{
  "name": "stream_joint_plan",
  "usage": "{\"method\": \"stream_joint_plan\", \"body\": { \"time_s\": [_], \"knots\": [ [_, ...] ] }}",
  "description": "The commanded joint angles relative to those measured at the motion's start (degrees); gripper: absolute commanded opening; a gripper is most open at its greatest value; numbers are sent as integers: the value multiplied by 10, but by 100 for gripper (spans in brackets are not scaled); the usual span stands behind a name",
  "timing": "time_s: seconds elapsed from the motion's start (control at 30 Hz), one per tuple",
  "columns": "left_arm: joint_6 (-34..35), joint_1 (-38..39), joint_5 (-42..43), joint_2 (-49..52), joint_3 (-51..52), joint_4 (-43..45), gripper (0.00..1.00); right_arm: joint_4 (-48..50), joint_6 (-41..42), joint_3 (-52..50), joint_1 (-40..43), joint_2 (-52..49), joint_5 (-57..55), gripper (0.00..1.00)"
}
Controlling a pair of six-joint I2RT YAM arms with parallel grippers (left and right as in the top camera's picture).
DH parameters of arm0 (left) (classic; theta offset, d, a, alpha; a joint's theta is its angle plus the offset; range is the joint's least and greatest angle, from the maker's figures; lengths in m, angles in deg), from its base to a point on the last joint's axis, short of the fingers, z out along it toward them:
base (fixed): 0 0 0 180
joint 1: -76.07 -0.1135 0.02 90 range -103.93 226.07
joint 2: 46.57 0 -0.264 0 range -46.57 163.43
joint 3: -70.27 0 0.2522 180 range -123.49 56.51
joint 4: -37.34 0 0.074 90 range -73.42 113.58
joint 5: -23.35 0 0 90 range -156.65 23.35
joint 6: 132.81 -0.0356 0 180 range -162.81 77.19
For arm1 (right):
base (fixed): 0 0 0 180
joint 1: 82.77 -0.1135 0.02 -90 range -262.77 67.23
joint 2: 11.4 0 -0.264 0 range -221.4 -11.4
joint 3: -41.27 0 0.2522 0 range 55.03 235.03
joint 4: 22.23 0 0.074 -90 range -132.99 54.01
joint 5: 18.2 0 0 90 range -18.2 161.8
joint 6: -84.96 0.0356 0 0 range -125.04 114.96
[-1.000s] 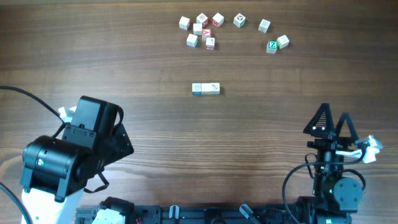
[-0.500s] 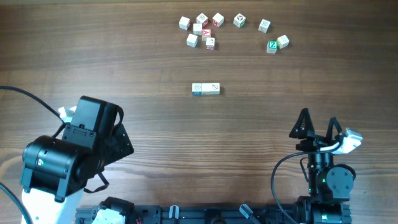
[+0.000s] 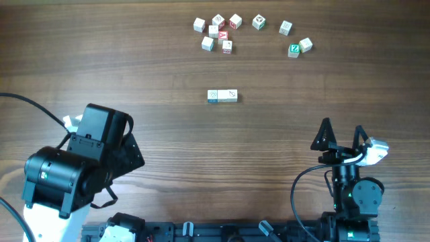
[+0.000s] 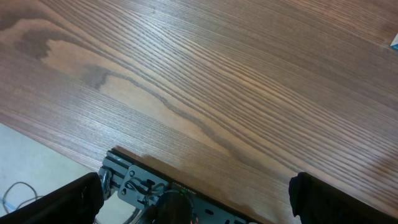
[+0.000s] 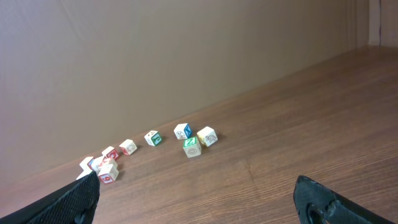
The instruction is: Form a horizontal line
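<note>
Overhead and wrist views of a wooden worktop (image 3: 134, 67). The horizontal line (image 3: 222, 96) lies near the middle of the worktop, a little toward the far edge. It is a short whitish row of letter cubes touching edge to edge, with blue marking on its left cube. The seams are too small to count the cubes with certainty.

Loose letter cubes (image 3: 207, 44) are scattered along the far edge, well apart from the row. Most sit in a tight cluster, some with red marks. A green-lettered cube (image 3: 293, 50) lies further right, beside a plain one. Bare wood separates the row from both grippers.

The right gripper (image 3: 341, 134) stands near the near right corner, fingers spread wide and grasping nothing. Its wrist view shows the same released right gripper (image 5: 199, 202), with only the fingertips in frame. Beyond it are the loose letter cubes (image 5: 127, 147) and the green-lettered cube (image 5: 191, 146), before a plain wall (image 5: 186, 50).

The left arm (image 3: 74, 168) covers the near left corner. The left gripper (image 4: 196, 193) is likewise spread and empty, above a black rail (image 4: 143, 183) at the near edge. A blue-and-white sliver (image 4: 394, 42), cut off at the frame's right edge, cannot be identified.
</note>
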State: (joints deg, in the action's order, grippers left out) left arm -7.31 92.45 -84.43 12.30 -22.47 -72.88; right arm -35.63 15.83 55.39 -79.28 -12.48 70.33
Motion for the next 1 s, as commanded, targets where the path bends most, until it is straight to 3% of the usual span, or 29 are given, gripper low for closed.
{"method": "stream_joint_plan", "body": {
  "time_s": [0.0,0.13,0.2,0.27,0.37,0.43,0.63,0.87,0.97],
  "knots": [
    [8,-5,-17,0,3,5,100,0,-8,-1,3,9,10,100],
    [-14,-18,0,-48,42,161,100,0,-8,-1,3,9,10,100],
    [-118,-27,60,-108,116,281,100,0,-8,-1,3,9,10,100],
    [-173,-63,113,-192,221,377,100,0,-8,-1,3,9,10,100],
    [-183,-116,135,-316,351,449,100,0,-8,-1,3,9,10,100],
    [-234,-156,159,-402,417,502,100,0,-8,-1,3,9,10,100],
    [-289,-231,179,-552,586,684,100,0,-8,-1,3,9,10,100],
    [-311,-246,223,-587,776,923,100,0,-8,-1,3,9,10,100],
    [-345,-244,207,-587,786,922,100,0,-8,-1,3,9,10,100]
  ]
}}
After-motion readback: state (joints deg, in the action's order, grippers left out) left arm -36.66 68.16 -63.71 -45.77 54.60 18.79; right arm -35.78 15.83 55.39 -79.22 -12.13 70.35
